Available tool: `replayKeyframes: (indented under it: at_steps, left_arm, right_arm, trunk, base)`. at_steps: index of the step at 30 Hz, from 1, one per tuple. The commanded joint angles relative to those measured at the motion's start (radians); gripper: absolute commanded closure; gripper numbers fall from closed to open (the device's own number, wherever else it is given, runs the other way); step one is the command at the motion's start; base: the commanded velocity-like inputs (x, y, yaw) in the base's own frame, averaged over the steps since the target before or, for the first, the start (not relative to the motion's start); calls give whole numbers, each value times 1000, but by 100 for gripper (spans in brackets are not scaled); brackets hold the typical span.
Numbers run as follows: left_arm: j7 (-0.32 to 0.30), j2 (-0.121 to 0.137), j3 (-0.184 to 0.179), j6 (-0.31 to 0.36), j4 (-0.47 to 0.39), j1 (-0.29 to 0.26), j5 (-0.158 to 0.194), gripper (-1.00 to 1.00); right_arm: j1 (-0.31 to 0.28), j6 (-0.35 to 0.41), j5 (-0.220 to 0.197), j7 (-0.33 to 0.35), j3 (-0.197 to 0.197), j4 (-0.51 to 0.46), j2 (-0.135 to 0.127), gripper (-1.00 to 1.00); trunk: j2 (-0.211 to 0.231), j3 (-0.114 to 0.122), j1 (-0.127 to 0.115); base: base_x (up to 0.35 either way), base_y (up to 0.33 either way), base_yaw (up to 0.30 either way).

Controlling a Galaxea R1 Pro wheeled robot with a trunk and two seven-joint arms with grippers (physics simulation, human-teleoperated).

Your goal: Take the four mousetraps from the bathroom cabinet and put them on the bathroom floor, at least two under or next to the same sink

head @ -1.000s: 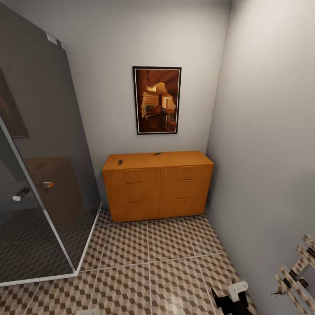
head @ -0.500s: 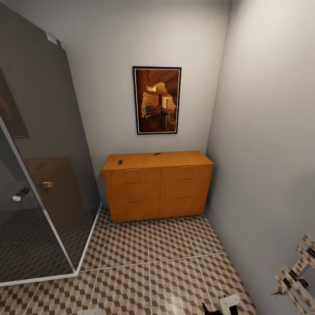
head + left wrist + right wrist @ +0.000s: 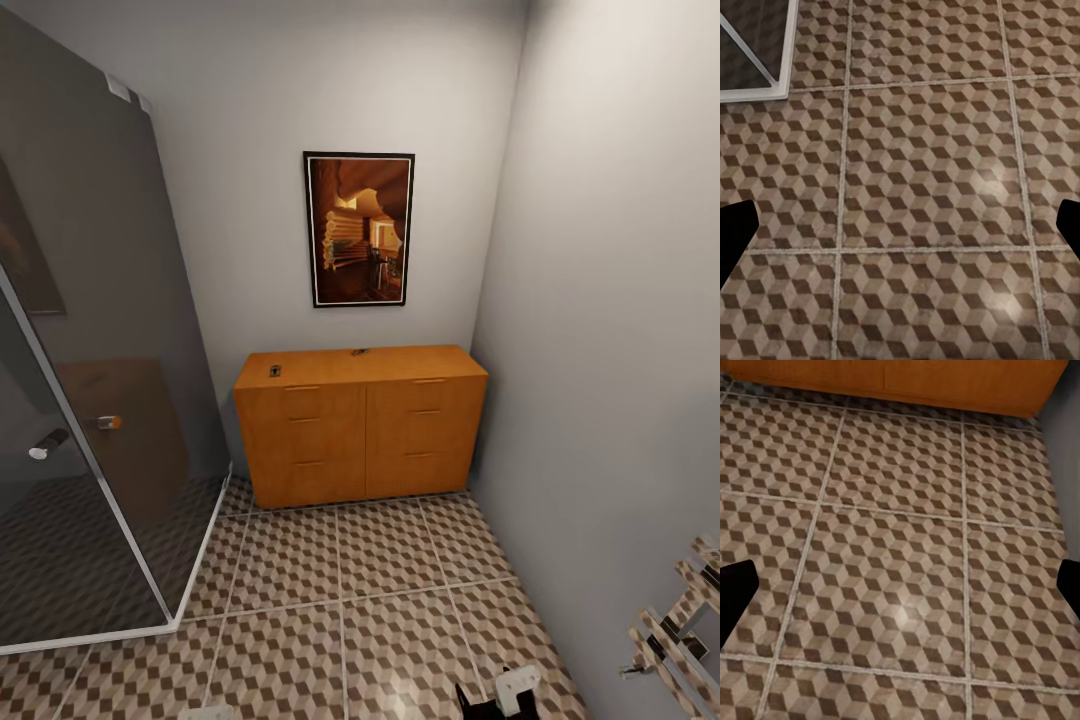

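Observation:
The orange-brown cabinet [image 3: 360,425] stands against the far wall, all its drawers shut. Two mousetraps show as small dark specks on its flat top, one near the left front [image 3: 274,371] and one at the back middle [image 3: 359,352]. The cube-patterned bathroom floor [image 3: 340,580] stretches from the cabinet toward me. My left gripper [image 3: 900,232] hangs open above bare tiles, as does my right gripper [image 3: 900,589], which has the cabinet's base [image 3: 900,379] ahead of it. Part of the right arm [image 3: 500,695] pokes in at the head view's bottom edge. The bathroom sink is out of view.
A dark glass shower enclosure [image 3: 90,380] with a white base rail fills the left side. A grey wall [image 3: 610,350] closes the right side. A framed picture [image 3: 359,229] hangs above the cabinet. A cube-patterned rack-like object [image 3: 680,620] juts in at bottom right.
The right arm's visible part has slid left and down toward the bottom edge of the head view. The cabinet and the camera have stayed put.

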Motion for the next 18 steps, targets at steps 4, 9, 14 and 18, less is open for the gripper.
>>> replayKeyframes:
  at_steps: [4,9,14,18]
  left_arm:
    - [3,-1,-8,-5,3,-2,3,-100]
    - [3,-1,-8,-5,3,-2,3,-100]
    - [3,-1,-8,-5,3,-2,3,-100]
    - [3,-1,-8,-5,3,-2,3,-100]
  right_arm:
    - [-1,20,7,-2,-1,-22,9,-100]
    - [-1,350,5,-2,-1,-399,20,-100]
    - [-1,453,7,-4,0,-547,42,-100]
    - [-1,598,11,-24,0,-709,70,-100]
  trunk:
    - [-2,-2,1]
    - [-2,-2,1]
    - [-2,-2,1]
    - [-2,-2,1]
  base:
    - [0,0,0]
    - [0,0,0]
    - [0,0,0]
    - [0,0,0]
